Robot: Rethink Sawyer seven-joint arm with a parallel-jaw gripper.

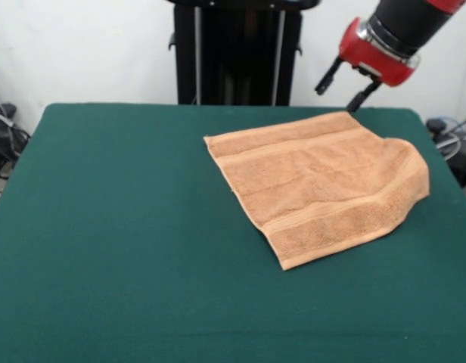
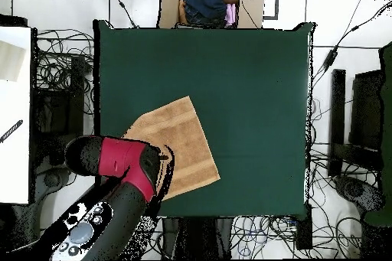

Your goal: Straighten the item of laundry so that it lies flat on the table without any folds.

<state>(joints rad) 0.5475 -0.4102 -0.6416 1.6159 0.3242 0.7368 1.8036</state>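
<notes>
The orange-tan towel (image 1: 316,185) lies on the right half of the green table (image 1: 104,227), turned at an angle. Most of it is spread out, with band stripes near its far and near edges. Its right side humps up and curls at the corner (image 1: 414,170). My gripper (image 1: 345,88) hangs in the air just above the towel's far corner, with its two black fingers apart and nothing between them. In the overhead view the towel (image 2: 184,139) sits near the table's robot-side edge, and my red wrist (image 2: 122,158) hides part of it.
The black pedestal (image 1: 237,53) stands behind the table's far edge. The overhead view shows a cardboard box of clothes (image 2: 207,5) beyond the opposite edge, cables on the floor all around, and a white surface (image 2: 15,112) at the left.
</notes>
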